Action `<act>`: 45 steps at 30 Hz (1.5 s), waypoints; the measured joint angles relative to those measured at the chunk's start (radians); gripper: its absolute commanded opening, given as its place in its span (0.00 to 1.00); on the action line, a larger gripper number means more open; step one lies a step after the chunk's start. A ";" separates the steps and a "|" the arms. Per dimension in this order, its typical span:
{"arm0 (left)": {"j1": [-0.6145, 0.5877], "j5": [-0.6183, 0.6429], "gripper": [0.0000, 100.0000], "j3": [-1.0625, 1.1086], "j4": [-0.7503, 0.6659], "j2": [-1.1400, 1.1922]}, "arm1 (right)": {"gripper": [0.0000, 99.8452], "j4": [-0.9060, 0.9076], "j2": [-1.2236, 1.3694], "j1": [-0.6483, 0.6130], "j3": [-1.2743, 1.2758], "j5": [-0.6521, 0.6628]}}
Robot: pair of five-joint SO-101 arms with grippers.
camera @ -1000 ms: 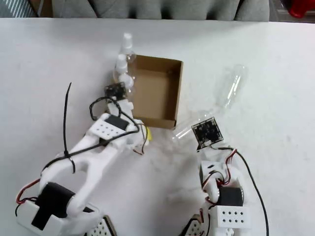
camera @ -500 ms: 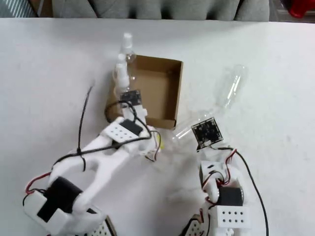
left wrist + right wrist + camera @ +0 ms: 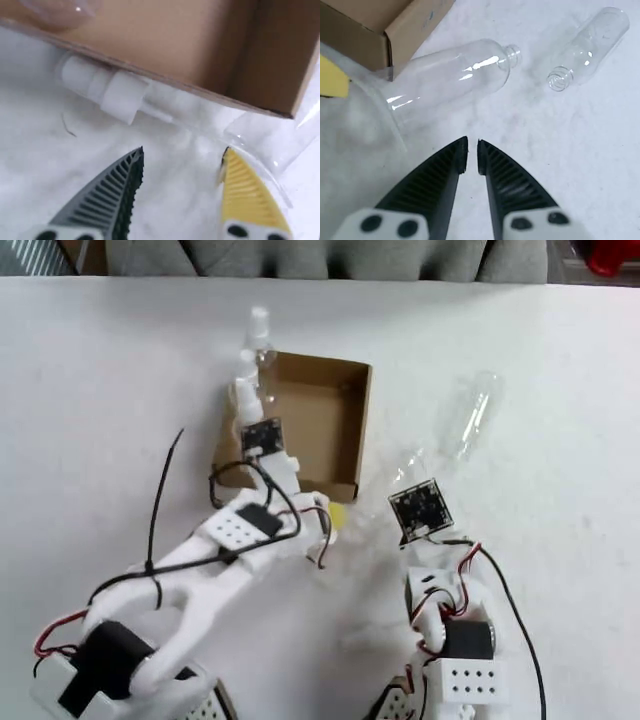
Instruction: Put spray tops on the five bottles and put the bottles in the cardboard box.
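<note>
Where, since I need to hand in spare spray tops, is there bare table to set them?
Bare table lies left of the cardboard box and the spray-topped bottles, along the far edge, and right of the uncapped bottle. Crowded: the box's near corner, where left gripper, another clear bottle and right gripper meet.

Cardboard box near-left corner and 1 spray top partly under left arm
</note>
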 measured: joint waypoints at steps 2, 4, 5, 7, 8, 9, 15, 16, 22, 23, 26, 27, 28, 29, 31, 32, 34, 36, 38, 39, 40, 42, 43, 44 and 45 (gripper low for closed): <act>0.000 0.032 0.25 0.023 -0.054 0.000 | 0.02 0.000 0.000 0.000 0.000 0.003; 0.000 0.048 0.24 0.044 -0.087 -0.002 | 0.02 0.000 0.000 0.000 0.000 0.018; 0.000 0.052 0.24 0.048 -0.092 -0.002 | 0.02 0.000 0.000 0.000 0.000 0.021; 0.000 0.055 0.25 0.048 -0.097 -0.002 | 0.02 0.000 0.000 0.000 0.000 0.028; 0.000 0.055 0.25 0.048 -0.097 -0.002 | 0.02 0.000 0.000 0.000 0.000 0.029; 0.003 0.055 0.25 0.048 -0.097 -0.002 | 0.02 0.000 0.000 0.000 0.000 0.032; 0.060 0.014 0.25 0.048 -0.029 -0.006 | 0.02 0.000 0.000 0.000 0.000 0.034; 0.075 -0.009 0.25 0.048 -0.012 -0.009 | 0.02 0.000 0.000 0.000 0.000 0.034; 0.101 -0.017 0.24 0.049 0.008 -0.084 | 0.02 0.000 0.000 0.000 0.000 0.034; 0.101 -0.017 0.24 0.055 0.008 -0.114 | 0.02 0.000 0.000 0.000 0.000 0.034; 0.101 -0.012 0.25 0.110 -0.011 -0.195 | 0.02 0.000 0.000 0.000 0.000 0.034; 0.101 -0.011 0.25 0.133 -0.034 -0.213 | 0.02 0.000 0.000 0.000 0.000 0.034; 0.101 -0.011 0.25 0.152 -0.060 -0.226 | 0.02 0.000 0.000 0.000 0.000 0.034; 0.101 -0.011 0.25 0.164 -0.084 -0.230 | 0.02 0.000 0.000 0.000 0.000 0.034; 0.087 0.012 0.25 0.170 -0.110 -0.232 | 0.02 0.000 0.000 0.000 0.000 0.034; 0.072 0.026 0.25 0.172 -0.118 -0.232 | 0.02 0.000 0.000 0.000 0.000 0.034; 0.054 0.043 0.25 0.172 -0.129 -0.222 | 0.02 0.000 0.000 0.000 0.000 0.034; 0.049 0.052 0.25 0.163 -0.135 -0.190 | 0.02 0.000 0.000 0.000 0.000 0.034; 0.037 0.055 0.25 0.141 -0.135 -0.133 | 0.02 0.000 0.000 0.000 0.000 0.034; 0.034 0.058 0.25 0.124 -0.135 -0.098 | 0.02 0.000 0.000 0.000 0.000 0.034; 0.032 0.058 0.25 0.107 -0.135 -0.061 | 0.02 0.000 0.000 0.000 0.000 0.034; 0.032 0.058 0.25 0.077 -0.135 0.002 | 0.02 0.000 0.000 0.000 0.000 0.034; 0.031 0.058 0.25 0.060 -0.135 0.031 | 0.02 0.000 0.000 0.000 0.000 0.034; 0.031 0.066 0.25 0.044 -0.135 0.057 | 0.02 0.000 0.000 0.000 0.000 0.034; 0.029 0.081 0.25 0.029 -0.135 0.077 | 0.02 0.000 0.000 0.000 0.000 0.034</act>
